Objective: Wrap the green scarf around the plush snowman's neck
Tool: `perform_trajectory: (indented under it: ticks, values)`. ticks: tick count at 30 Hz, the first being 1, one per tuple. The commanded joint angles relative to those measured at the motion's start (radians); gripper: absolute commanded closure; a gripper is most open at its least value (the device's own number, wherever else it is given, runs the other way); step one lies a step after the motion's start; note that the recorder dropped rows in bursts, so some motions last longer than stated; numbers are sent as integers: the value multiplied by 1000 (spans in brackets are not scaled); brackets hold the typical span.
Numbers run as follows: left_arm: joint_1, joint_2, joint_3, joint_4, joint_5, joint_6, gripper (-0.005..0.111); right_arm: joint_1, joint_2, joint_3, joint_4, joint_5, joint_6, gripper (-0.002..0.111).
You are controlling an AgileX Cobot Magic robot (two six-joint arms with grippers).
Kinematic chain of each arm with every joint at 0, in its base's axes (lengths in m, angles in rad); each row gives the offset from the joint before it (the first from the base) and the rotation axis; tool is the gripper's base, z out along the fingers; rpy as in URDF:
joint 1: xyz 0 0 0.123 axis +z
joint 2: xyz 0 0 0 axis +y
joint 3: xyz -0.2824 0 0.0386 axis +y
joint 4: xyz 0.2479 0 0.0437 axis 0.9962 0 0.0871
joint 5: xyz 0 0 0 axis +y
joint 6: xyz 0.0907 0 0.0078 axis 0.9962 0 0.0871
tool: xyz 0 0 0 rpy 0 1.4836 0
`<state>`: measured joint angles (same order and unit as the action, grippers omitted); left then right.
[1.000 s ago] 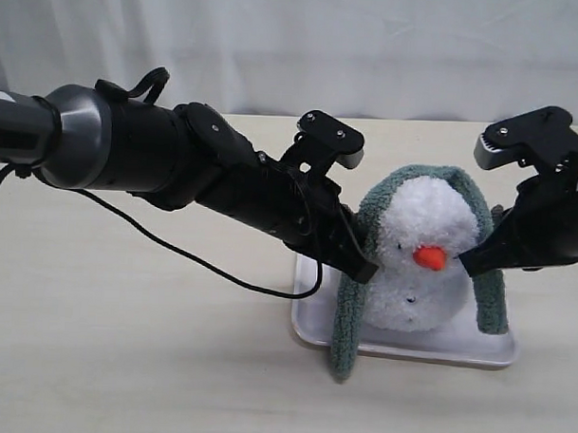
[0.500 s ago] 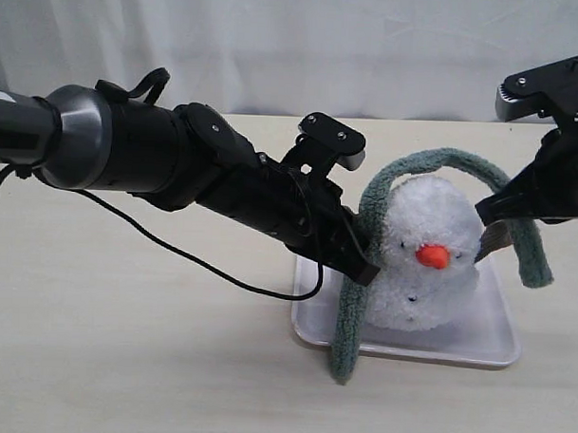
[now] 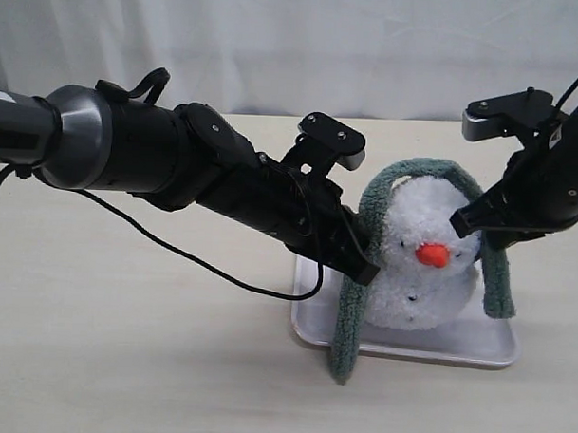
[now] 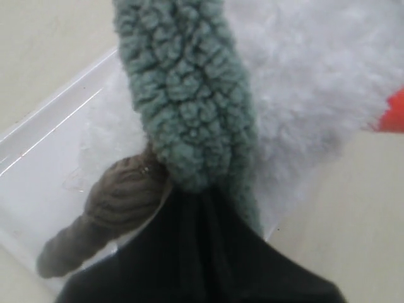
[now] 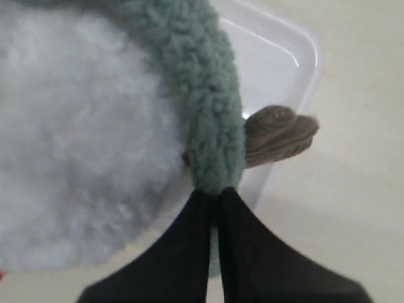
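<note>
the green scarf (image 3: 426,167) arches over the head of the plush snowman (image 3: 414,297), which sits on a tray (image 3: 436,352). the left end effector (image 3: 366,270) and right end effector (image 3: 458,222) each pinch one side. best to lower both sides evenly into the neck (image 3: 393,270) before crossing the ends.

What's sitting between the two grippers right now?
The plush snowman's head, with the green scarf arching over it from the left gripper to the right gripper, each shut on it. The exterior view shows this.
</note>
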<state>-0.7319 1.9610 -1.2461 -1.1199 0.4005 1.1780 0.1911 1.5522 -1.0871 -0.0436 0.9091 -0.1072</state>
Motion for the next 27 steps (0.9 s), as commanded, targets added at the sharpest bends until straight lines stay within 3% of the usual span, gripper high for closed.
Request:
perform_trajectory:
  ticks: [1,7,14,22,27]
  values:
    - [-3,1,0,-6,8,2,107,-3,-14,-67,10,-18,-12,104]
    - [-3,1,0,-6,8,2,107,-3,-1,-154,8,-1,-4,104]
    - [-3,1,0,-8,7,2,107,-5,139,-236,-114,167,77,104]
    - [-3,1,0,-8,5,9,107,-5,126,-238,-98,312,61,104]
    - [-3,1,0,-10,0,11,107,-2,92,-238,-16,312,7,104]
